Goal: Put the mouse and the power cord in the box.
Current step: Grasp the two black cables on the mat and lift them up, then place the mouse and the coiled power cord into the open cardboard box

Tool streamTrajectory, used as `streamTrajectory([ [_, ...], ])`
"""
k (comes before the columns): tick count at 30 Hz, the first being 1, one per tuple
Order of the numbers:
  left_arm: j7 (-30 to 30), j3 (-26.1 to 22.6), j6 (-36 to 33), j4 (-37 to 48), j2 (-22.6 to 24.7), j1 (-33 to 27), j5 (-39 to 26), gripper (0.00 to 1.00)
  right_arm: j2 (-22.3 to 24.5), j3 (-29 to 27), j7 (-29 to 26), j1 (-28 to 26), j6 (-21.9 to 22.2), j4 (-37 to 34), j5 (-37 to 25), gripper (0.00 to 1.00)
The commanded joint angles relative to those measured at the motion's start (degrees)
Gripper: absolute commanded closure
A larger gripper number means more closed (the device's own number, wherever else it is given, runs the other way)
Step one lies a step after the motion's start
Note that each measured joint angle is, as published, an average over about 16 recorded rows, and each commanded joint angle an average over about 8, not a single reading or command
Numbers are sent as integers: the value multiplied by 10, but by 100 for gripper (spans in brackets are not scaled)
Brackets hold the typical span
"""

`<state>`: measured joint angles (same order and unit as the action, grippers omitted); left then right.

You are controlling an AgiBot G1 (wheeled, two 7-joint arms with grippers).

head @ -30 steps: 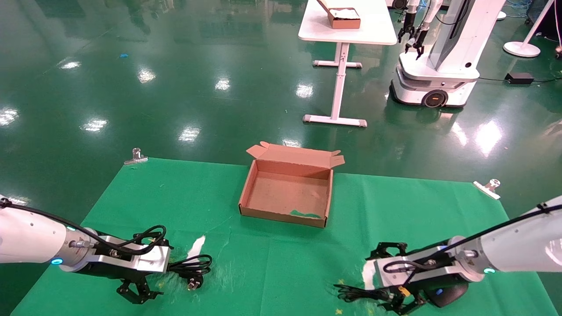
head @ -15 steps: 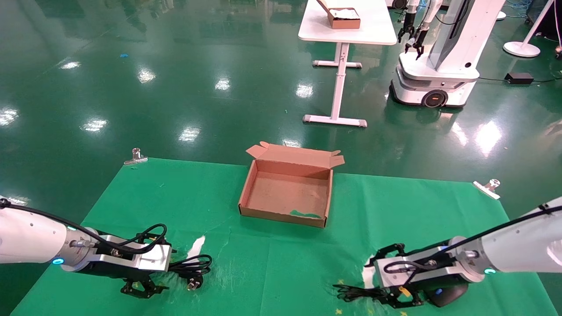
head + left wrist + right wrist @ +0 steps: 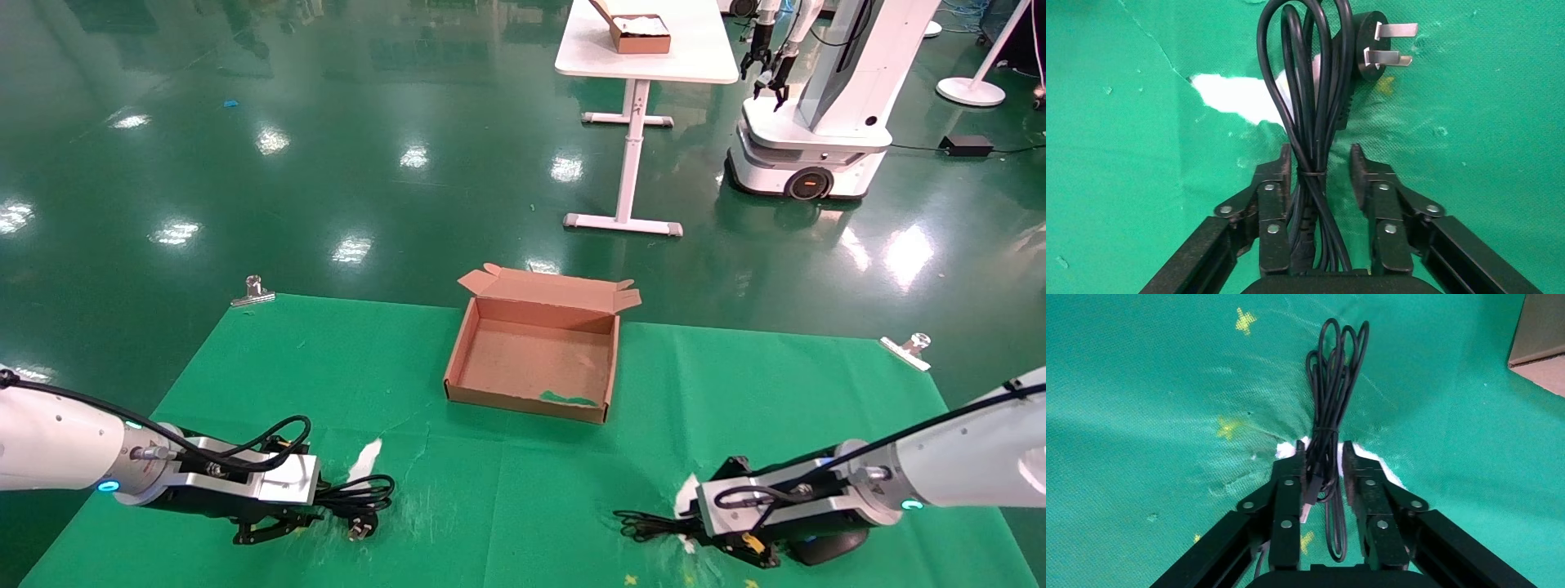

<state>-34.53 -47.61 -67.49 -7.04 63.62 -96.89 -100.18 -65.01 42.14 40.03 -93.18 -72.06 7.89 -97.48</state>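
We've got a table draped in green cloth, pinned at the far corners with metal clips, sitting on a glossy dark green floor.

The box sits open around the middle of the cloth, lid flap folded back toward 12 o'clock, with a green smear on its floor near the front wall.

Our left gripper is low at about 8 o'clock from the box. Its fingers are apart, straddling the bundled power cord, and one finger touches the bundle; the plug's prongs point to the right in that wrist's view.

Our right gripper is low at about 4 o'clock, fingers apart with a narrow gap around the mouse's thin coiled cable. The mouse peeks out from under that wrist in the head view.

Worn white patches show through the cloth near both grippers.

Further back there's a white table with a smaller box on it, plus another white robot.
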Motion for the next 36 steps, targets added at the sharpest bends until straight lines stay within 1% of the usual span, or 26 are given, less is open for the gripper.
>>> streamTrajectory([
  [1, 0, 0, 0, 0, 0, 0, 0, 100, 0, 0, 0, 0, 0, 0, 0, 100],
  [10, 2, 2, -4, 1, -2, 0, 3, 100, 1, -1, 0, 0, 0, 1, 2, 100],
  [15, 28, 22, -25, 20, -17, -13, 33, 100, 17, -19, -1, -1, -6, 0, 28, 100],
  [18, 66, 47, -49, 42, -32, -34, 69, 100, 42, -43, 0, -4, -19, 4, 61, 100],
  [22, 133, 86, -85, 72, -49, -75, 126, 100, 89, -76, -2, -22, -45, 28, 108, 100],
  [25, 189, 115, -102, 92, -53, -107, 166, 100, 121, -94, -12, -45, -62, 65, 133, 100],
  [28, 236, 138, -98, 104, -46, -136, 199, 100, 135, -104, -35, -68, -65, 116, 144, 100],
  [30, 261, 150, -84, 107, -38, -153, 218, 100, 129, -107, -56, -80, -54, 151, 147, 100],
  [32, 279, 159, -64, 106, -30, -169, 232, 100, 111, -109, -78, -85, -33, 181, 148, 100],
  [34, 291, 165, -43, 103, -23, -183, 241, 100, 82, -110, -95, -83, -5, 196, 149, 100],
  [36, 299, 168, -25, 99, -19, -195, 246, 100, 46, -110, -102, -77, 26, 195, 150, 100],
])
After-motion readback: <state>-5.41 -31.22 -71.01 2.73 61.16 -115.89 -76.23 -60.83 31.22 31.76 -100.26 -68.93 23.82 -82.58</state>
